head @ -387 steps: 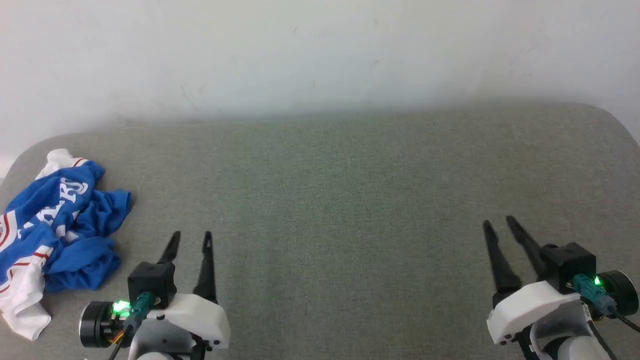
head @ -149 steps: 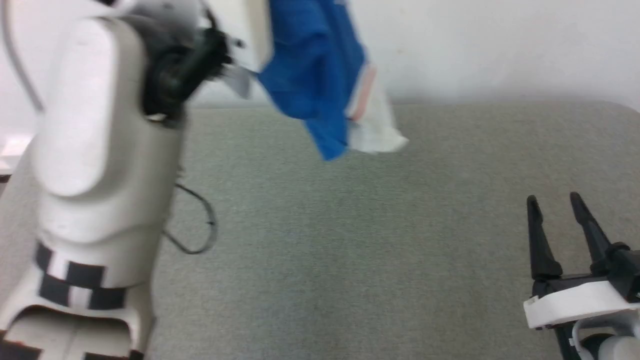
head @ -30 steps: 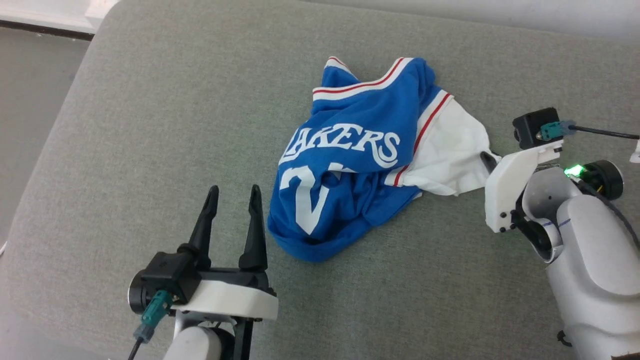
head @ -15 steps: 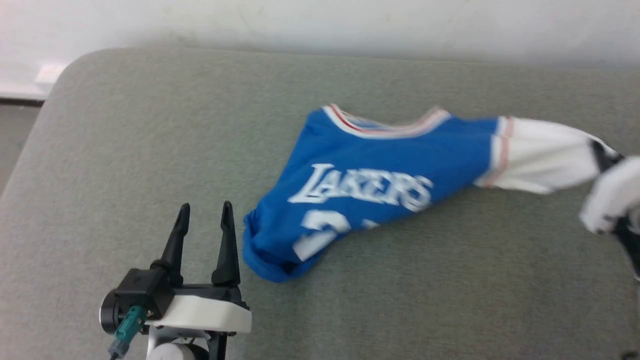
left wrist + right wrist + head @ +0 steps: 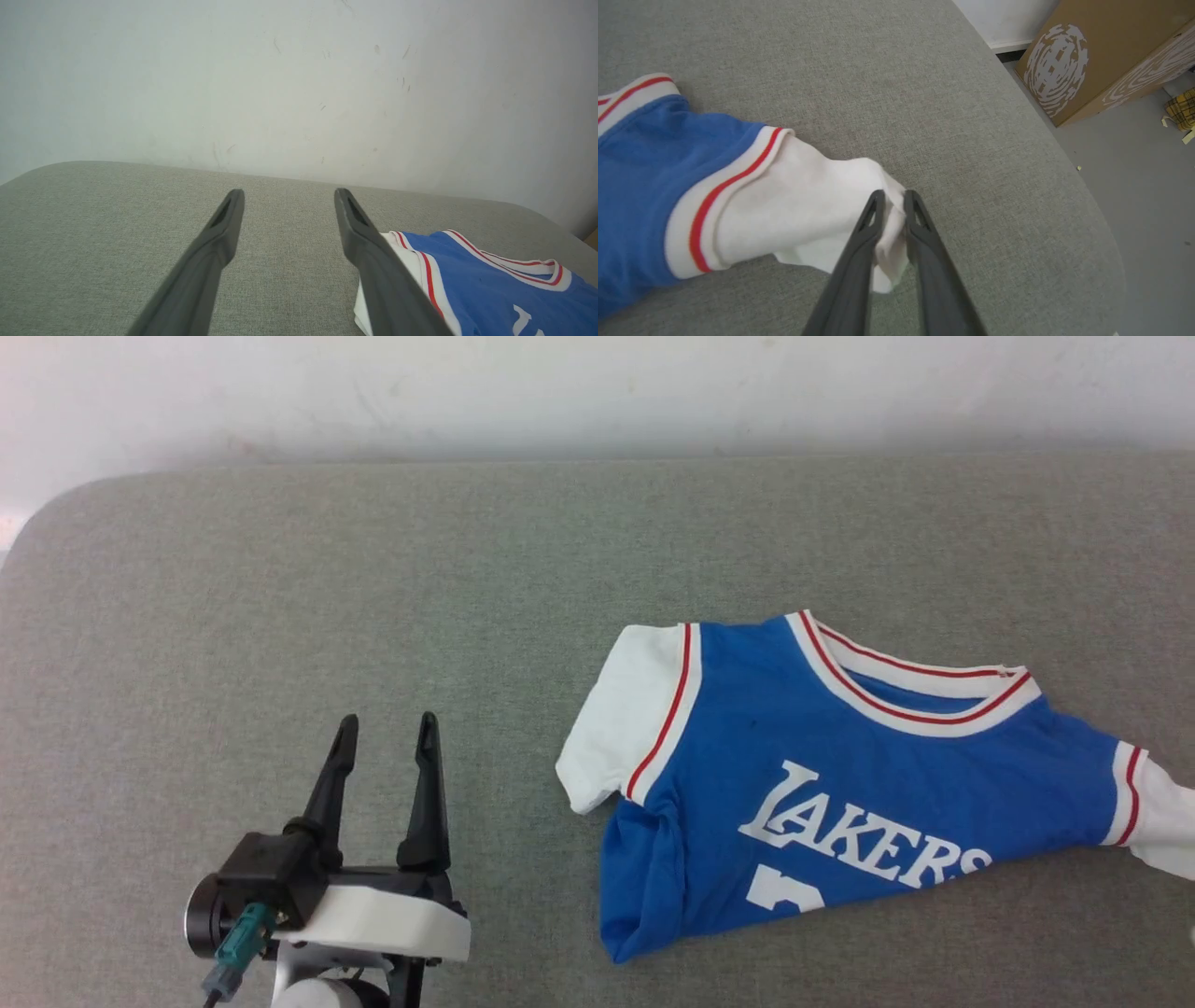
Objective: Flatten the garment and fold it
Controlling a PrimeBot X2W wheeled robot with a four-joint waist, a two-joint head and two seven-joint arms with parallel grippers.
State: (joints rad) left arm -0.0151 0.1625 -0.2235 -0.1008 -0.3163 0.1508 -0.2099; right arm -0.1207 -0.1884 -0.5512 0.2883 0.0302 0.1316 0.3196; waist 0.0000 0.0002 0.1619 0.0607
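The garment (image 5: pixel 840 775), a bright blue jersey T-shirt with white sleeve ends, red-and-white trim and white chest lettering, lies mostly spread on the grey table, chest up, its lower part bunched. My left gripper (image 5: pixel 387 721) stands open and empty to the left of it, near the white left sleeve (image 5: pixel 621 709). In the left wrist view the garment (image 5: pixel 490 289) lies just right of the open left gripper (image 5: pixel 288 192). In the right wrist view my right gripper (image 5: pixel 894 193) pinches the end of the other white sleeve (image 5: pixel 794 200), fingers narrowly parted around the cloth.
The grey padded table (image 5: pixel 280 569) runs back to a white wall (image 5: pixel 597 383). Its rounded right edge (image 5: pixel 1092 210) lies close to my right gripper. Beyond it, on the floor, stand a brown cardboard box (image 5: pixel 1101 51) and a small yellow checked item (image 5: pixel 1181 109).
The head camera has shifted. My right gripper has drawn the sleeve rightward, and the crumpled garment now lies spread out with both sleeves showing. The left gripper stays open.
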